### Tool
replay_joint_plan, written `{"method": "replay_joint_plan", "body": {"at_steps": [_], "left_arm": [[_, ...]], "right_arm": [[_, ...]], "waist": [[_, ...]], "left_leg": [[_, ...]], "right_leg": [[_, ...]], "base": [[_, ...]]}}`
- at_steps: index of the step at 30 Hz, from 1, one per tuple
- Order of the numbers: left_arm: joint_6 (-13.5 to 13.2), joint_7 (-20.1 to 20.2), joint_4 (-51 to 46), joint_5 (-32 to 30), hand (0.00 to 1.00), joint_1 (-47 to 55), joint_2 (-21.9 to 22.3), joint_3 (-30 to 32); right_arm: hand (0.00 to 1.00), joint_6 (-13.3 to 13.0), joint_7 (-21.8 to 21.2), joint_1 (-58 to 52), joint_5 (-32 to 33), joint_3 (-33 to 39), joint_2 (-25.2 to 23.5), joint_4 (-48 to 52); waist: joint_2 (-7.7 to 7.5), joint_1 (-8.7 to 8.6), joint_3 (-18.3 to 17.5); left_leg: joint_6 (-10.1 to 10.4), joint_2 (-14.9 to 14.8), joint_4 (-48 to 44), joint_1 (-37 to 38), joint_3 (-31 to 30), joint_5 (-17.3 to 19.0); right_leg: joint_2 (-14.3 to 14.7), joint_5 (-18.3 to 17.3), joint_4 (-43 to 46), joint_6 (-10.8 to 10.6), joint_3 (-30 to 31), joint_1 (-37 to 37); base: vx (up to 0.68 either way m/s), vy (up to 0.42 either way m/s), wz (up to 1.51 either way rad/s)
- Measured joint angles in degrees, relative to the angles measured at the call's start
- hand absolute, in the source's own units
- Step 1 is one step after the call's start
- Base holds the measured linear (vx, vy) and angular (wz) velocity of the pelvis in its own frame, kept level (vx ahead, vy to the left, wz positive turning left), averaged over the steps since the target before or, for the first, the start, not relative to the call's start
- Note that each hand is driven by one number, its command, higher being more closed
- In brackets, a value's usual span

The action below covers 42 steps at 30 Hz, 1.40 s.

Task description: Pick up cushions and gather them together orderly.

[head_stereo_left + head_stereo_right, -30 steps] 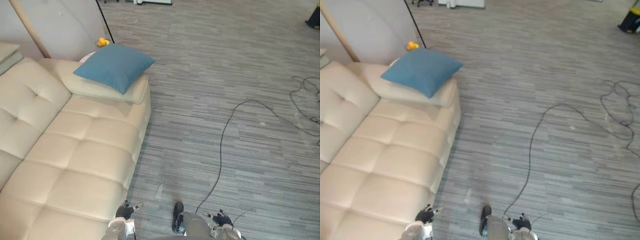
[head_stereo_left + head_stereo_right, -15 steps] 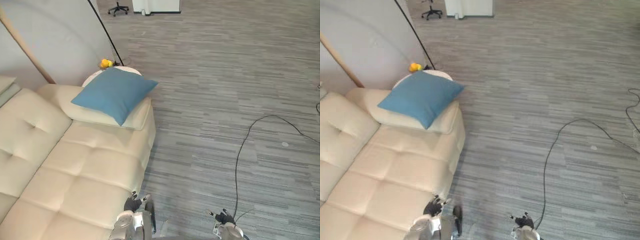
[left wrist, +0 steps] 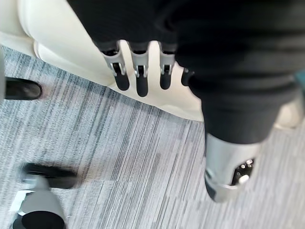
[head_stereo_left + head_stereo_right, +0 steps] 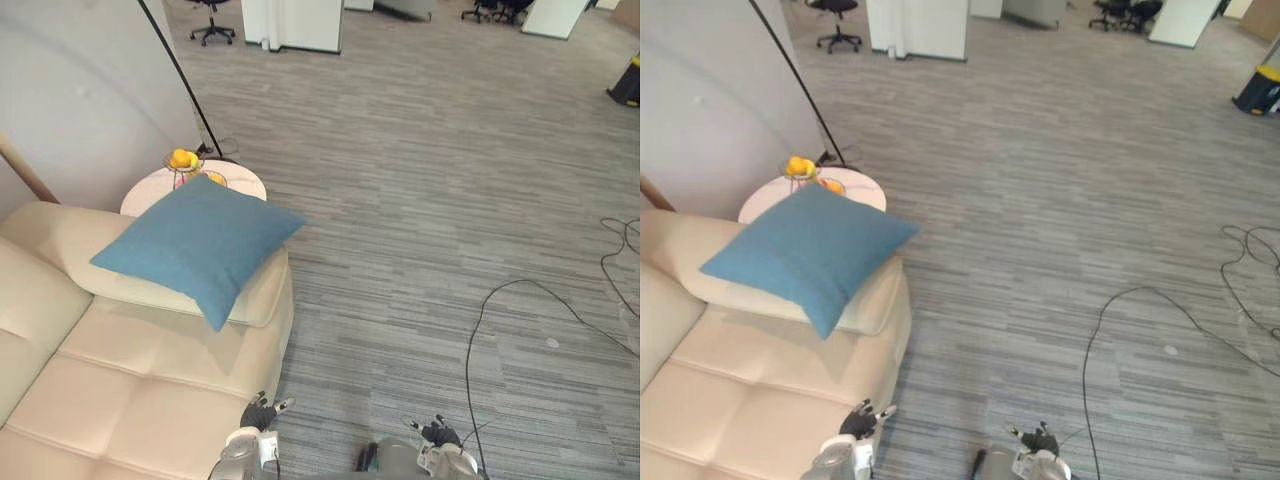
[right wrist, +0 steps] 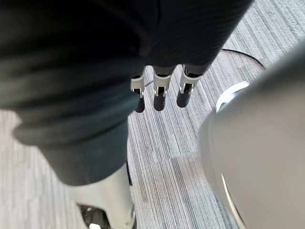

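Note:
A blue square cushion (image 4: pixel 192 245) lies on the cream sofa's armrest (image 4: pixel 258 297), one corner hanging over the seat. The cream sofa (image 4: pixel 130 390) takes up the lower left. My left hand (image 4: pixel 256 413) hangs low by the sofa's front edge, its fingers (image 3: pixel 138 76) relaxed and holding nothing. My right hand (image 4: pixel 438 435) hangs over the grey floor at the bottom, fingers (image 5: pixel 161 93) straight and empty. Both hands are far below the cushion.
A small round white side table (image 4: pixel 240 180) with a bowl of yellow fruit (image 4: pixel 182 159) stands behind the armrest. A dark lamp pole (image 4: pixel 180 75) leans past it. Grey striped carpet (image 4: pixel 420 200) stretches right; office chairs (image 4: pixel 210 12) stand at the far back.
The camera has moved forward and turned, so the cushion and side table appear nearer and lower in view. Both hands stay hanging low and empty.

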State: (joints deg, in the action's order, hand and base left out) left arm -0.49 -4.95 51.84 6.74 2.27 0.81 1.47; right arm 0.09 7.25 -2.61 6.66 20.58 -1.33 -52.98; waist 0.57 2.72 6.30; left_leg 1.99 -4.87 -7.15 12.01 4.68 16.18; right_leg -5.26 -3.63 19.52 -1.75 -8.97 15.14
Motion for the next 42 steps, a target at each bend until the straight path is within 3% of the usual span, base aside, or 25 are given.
{"method": "replay_joint_plan", "body": {"at_steps": [2, 3, 4, 5, 6, 8, 11, 13, 14, 15, 16, 18, 20, 21, 23, 25, 26, 29, 31, 32, 33, 37, 39, 42], "left_arm": [[0.0, 0.0, 0.3, 0.0, 0.0, 0.6, 1.3, 0.6], [0.0, 0.0, 0.3, 0.0, 0.0, 0.7, 1.4, 0.7], [0.0, 0.0, 0.3, 0.1, 0.0, 0.7, 1.5, 1.1], [0.0, 0.0, 0.1, 0.1, 0.0, 0.6, 1.7, 1.7], [-0.2, -0.1, -0.9, 0.6, 0.0, 0.7, 1.9, 2.0], [-0.3, -0.3, -2.3, 1.7, 0.0, 0.7, 1.7, 2.0], [-0.6, -0.5, -3.2, 2.3, 0.0, 1.1, 1.8, 2.0], [-0.6, -0.5, -3.1, 2.3, 0.0, 1.2, 1.9, 2.0], [-0.5, -0.5, -3.0, 2.3, 0.0, 1.3, 2.0, 2.0], [-0.5, -0.4, -2.8, 2.3, 0.0, 1.2, 1.7, 2.1], [-0.5, -0.5, -2.8, 2.3, 0.0, 1.2, 0.8, 2.2], [-0.5, -0.4, -2.4, 2.3, 0.0, 1.1, 0.0, 2.9], [-0.5, -0.4, -1.6, 2.3, 0.0, 1.1, 0.0, 3.7], [-0.5, -0.4, -1.1, 2.3, 0.0, 1.2, -0.1, 3.8], [-0.4, -0.4, -0.9, 2.3, 0.0, 1.3, -0.1, 3.8], [-0.3, -0.6, -0.5, 2.3, 0.0, 1.5, -0.8, 3.8], [-0.3, -0.6, -0.5, 2.3, 0.0, 1.8, -1.2, 4.0], [-0.3, -0.9, -0.4, 2.3, 0.0, 1.4, -0.9, 4.3], [-0.3, -1.0, -0.4, 2.3, 0.0, 1.5, -0.6, 4.9], [-0.4, -1.0, -0.7, 2.2, 0.0, 1.6, -0.6, 5.9], [-0.4, -1.0, -0.6, 2.2, 0.0, 1.8, -0.8, 6.7], [-0.4, -1.0, 0.0, 2.3, 0.0, 2.0, 2.3, 6.2], [-0.3, -0.9, 0.0, 2.3, 0.0, 2.1, 2.3, 6.5], [-0.4, -0.8, -0.7, 2.2, 0.0, 1.8, 2.2, 6.3]], "right_arm": [[0.0, 0.2, 0.0, 0.2, 0.0, 0.8, 0.8, -0.5], [0.0, 0.1, 0.1, 0.1, 0.0, 1.0, 0.8, -0.5], [0.0, 0.2, 0.1, 0.2, 0.0, 0.8, 0.8, -0.5], [0.0, 0.3, 0.1, 0.1, 0.1, 0.5, 0.9, -0.5], [0.0, 0.3, 0.2, 0.1, 0.1, -0.6, 1.1, -0.6], [0.0, 0.4, 0.4, 0.4, 0.2, -1.7, 1.1, -0.6], [0.0, 0.3, 0.5, 0.6, 0.2, -1.0, 1.1, -0.5], [0.0, 0.3, 0.5, -0.2, 0.2, -0.8, 1.5, -0.5], [0.0, 0.3, 0.6, -1.0, 0.2, -0.4, 1.6, -0.5], [0.0, 0.5, 0.7, -1.3, 0.2, -0.2, 1.6, -1.0], [0.0, 0.5, 0.7, -1.3, 0.2, 0.0, 1.0, -2.1], [0.0, 0.5, 0.6, -0.8, 0.1, 0.2, 0.3, -2.8], [0.0, 0.4, 0.5, -0.7, 0.0, 0.2, 0.2, -2.8], [0.0, 0.4, 0.4, -0.8, 0.0, 0.1, 0.0, -2.9], [0.0, 0.2, 0.1, -1.2, 0.0, 0.2, -0.1, -2.5], [0.0, 0.2, 0.0, -2.2, 0.0, 0.0, 0.0, -2.3], [0.0, 0.2, 0.0, -2.1, 0.0, -0.1, -0.1, -1.8], [0.0, 0.0, 0.0, -2.1, 0.1, -0.5, 0.2, -1.9], [0.0, -0.1, 0.1, -2.2, 0.2, -0.6, 0.3, -2.0], [0.0, -0.1, 0.1, -2.8, 0.2, -0.7, -0.1, -2.1], [0.0, -0.1, 0.1, -3.1, 0.2, -1.1, -0.9, -2.2], [0.0, 0.1, 0.1, -2.1, 0.2, -1.4, 1.4, -2.3], [0.0, 0.2, 0.1, -1.8, 0.2, -1.6, 1.6, -2.2], [0.0, 0.2, 0.2, -2.0, 0.3, -1.9, 1.3, -2.1]], "waist": [[1.74, -0.03, -0.6], [1.89, -0.04, -0.7], [1.88, -0.18, -0.6], [1.71, -0.44, -0.2], [1.4, 0.07, 0.6], [1.43, 0.88, 1.0], [1.15, 1.37, 1.0], [1.32, 1.34, 0.9], [1.85, 1.33, 0.6], [1.46, 1.37, 0.4], [-0.42, 1.14, -0.1], [-1.76, 1.57, -0.4], [-1.64, 1.86, -0.4], [-1.51, 1.99, -0.5], [-1.5, 1.89, -0.4], [-1.63, 1.59, -0.8], [-1.61, 1.87, -0.8], [-1.37, 1.21, -0.8], [-1.34, 0.98, -0.9], [-2.21, 1.02, -1.4], [-3.71, 1.35, -1.8], [0.96, 1.39, -2.8], [1.61, 1.41, -2.7], [0.49, 0.87, -2.1]], "left_leg": [[0.4, -1.4, -9.6, -3.3, -4.6, -0.2], [0.9, -1.6, -12.5, -4.3, -5.3, -0.5], [2.8, -1.8, -18.8, -7.2, -6.4, -1.6], [6.9, -2.2, -28.1, -11.1, -7.3, -4.4], [8.5, -3.7, -38.4, -16.1, -6.8, -7.3], [5.7, -5.1, -46.3, -21.3, -3.3, -5.5], [2.3, -4.8, -33.2, -24.9, 5.5, -4.0], [-0.2, -3.7, -18.0, -24.7, 11.1, -9.1], [-1.3, -3.4, -12.5, -24.6, 14.1, -14.5], [-2.9, -2.8, -10.7, -23.8, 16.3, -13.7], [-3.7, -0.9, -8.4, -22.9, 16.5, -14.3], [-4.1, 1.7, -5.3, -20.6, 16.1, -13.9], [-4.4, 3.4, -2.4, -17.2, 15.5, -13.7], [-4.8, 4.5, -0.7, -14.6, 13.8, -13.2], [-5.0, 5.5, 0.0, -12.4, 10.0, -11.5], [-5.0, 5.6, -0.1, -11.0, 6.6, -10.0], [-4.9, 5.4, 0.0, -10.2, 4.2, -9.5], [-4.0, 5.2, -0.8, -10.2, -3.0, -8.7], [-2.6, 5.3, -2.8, -11.2, -7.1, -7.9], [-1.7, 6.3, -4.7, -12.1, -9.4, -6.8], [-0.9, 7.7, -6.1, -12.7, -11.6, -5.8], [0.8, 5.0, -7.0, -15.0, -12.9, -6.4], [1.9, 3.8, -6.8, -15.4, -11.8, -7.1], [0.6, 0.5, -7.2, -15.9, 1.7, -7.4]], "right_leg": [[0.2, -5.2, 3.1, 2.2, -3.3, -1.6], [0.2, -5.6, 3.2, 2.3, -3.8, -2.3], [0.1, -6.5, 3.1, 2.7, -4.8, -3.6], [0.1, -7.4, 2.4, 3.3, -5.9, -6.0], [0.6, -8.2, 0.7, 4.0, -7.0, -9.4], [1.2, -8.8, -2.5, 4.5, -7.9, -15.0], [0.9, -8.7, -8.4, 3.6, -9.7, -21.0], [1.0, -9.1, -10.5, 2.0, -11.2, -23.6], [1.6, -9.6, -10.8, 1.1, -12.1, -24.8], [1.3, -10.3, -10.7, 0.1, -12.3, -25.5], [0.0, -9.8, -10.6, -0.8, -12.5, -25.6], [-1.9, -9.2, -8.3, -1.6, -11.4, -25.7], [-3.7, -9.0, -1.9, -1.9, -10.4, -24.9], [-5.2, -8.2, 6.0, -3.1, -10.0, -23.4], [-7.4, -4.3, 20.6, -4.4, -7.9, -18.2], [-7.0, -8.7, 25.1, -4.7, -4.9, -15.1], [-5.8, -11.3, 24.1, -4.1, -2.7, -12.8], [-0.3, -13.3, 14.8, -3.5, 8.2, -8.5], [2.7, -12.4, 8.7, -2.9, 16.3, -8.3], [2.4, -8.4, 3.5, -2.1, 18.8, -8.4], [0.6, -7.5, 1.3, -2.8, 18.6, -9.0], [1.1, -7.9, -1.8, -2.0, 9.4, -11.5], [1.2, -7.9, -1.8, -2.0, 5.9, -12.5], [0.0, -8.4, -1.6, -0.9, -0.5, -14.4]], "base": [[0.5, -0.327, 0.39], [0.39, -0.284, 0.49], [0.3, -0.212, 0.51], [0.36, -0.218, 0.61], [0.43, -0.22, 0.49], [0.33, -0.122, 0.18], [0.3, -0.041, 0.09], [0.34, 0.059, 0.31], [0.32, 0.091, 0.51], [0.39, 0.11, 0.61], [0.35, 0.106, 0.5], [0.34, 0.111, 0.28], [0.3, 0.14, 0.3], [0.31, 0.151, 0.52], [0.2, 0.066, 0.88], [0.22, 0.005, 1.02], [0.24, -0.015, 0.85], [0.22, -0.094, 1.22], [0.17, -0.207, 1.36], [0.22, -0.34, 1.43], [0.21, -0.333, 1.29], [0.17, -0.235, 1.04], [0.02, -0.163, 0.91], [-0.01, -0.096, 0.88]]}}
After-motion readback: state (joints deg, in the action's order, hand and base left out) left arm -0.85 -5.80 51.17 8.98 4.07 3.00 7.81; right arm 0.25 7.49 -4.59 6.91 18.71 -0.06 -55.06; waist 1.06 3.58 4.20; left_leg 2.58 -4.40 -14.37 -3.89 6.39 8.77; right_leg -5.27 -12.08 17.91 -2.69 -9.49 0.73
